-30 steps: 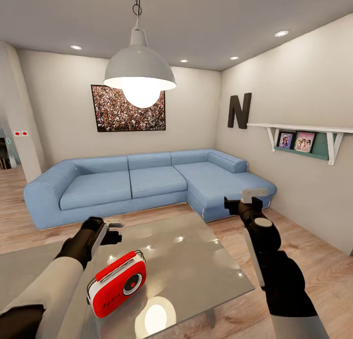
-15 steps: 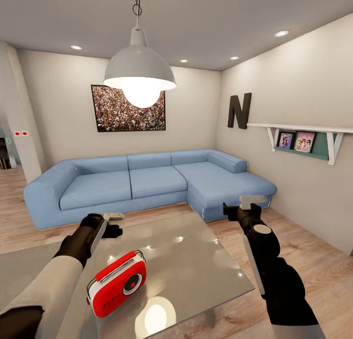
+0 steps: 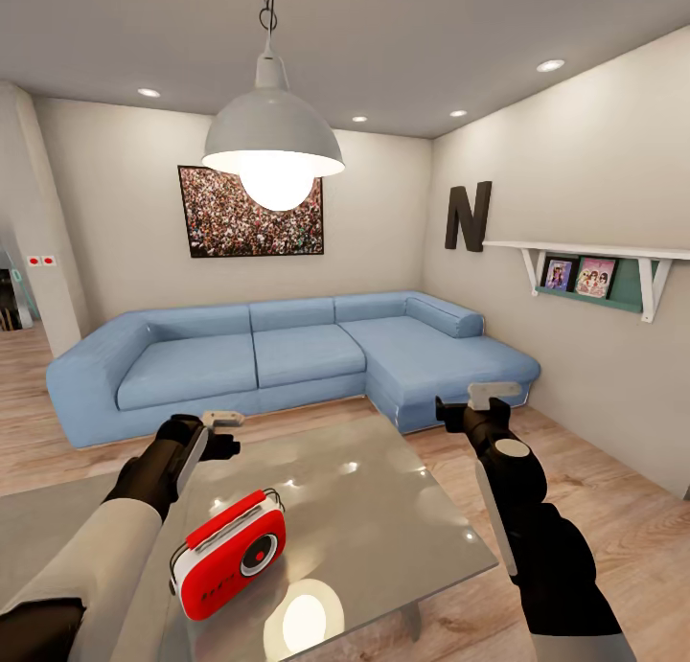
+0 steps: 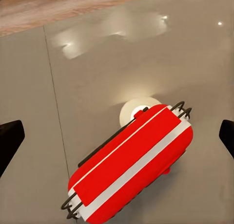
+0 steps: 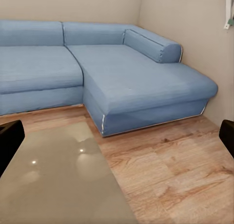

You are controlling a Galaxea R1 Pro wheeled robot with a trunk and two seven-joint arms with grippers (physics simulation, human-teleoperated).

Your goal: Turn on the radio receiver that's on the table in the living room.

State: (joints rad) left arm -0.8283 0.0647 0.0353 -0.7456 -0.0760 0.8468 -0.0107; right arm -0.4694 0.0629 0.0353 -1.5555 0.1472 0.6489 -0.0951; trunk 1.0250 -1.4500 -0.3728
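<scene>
The radio (image 3: 230,554) stands on the tabletop (image 3: 383,509), near its front edge. The left end effector (image 3: 222,432) hangs above it at 12 o'clock, fingers (image 4: 9,139) wide apart. It should come down slowly and press the front dial. The right end effector (image 3: 479,401) is apart too, near the sofa (image 3: 287,355). Nothing blocks the way.

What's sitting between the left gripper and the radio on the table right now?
Nothing visible. The left gripper hangs open above the radio receiver, which stands alone on the bare grey table. From the left wrist, the radio receiver lies unobstructed between the fingertips.
</scene>
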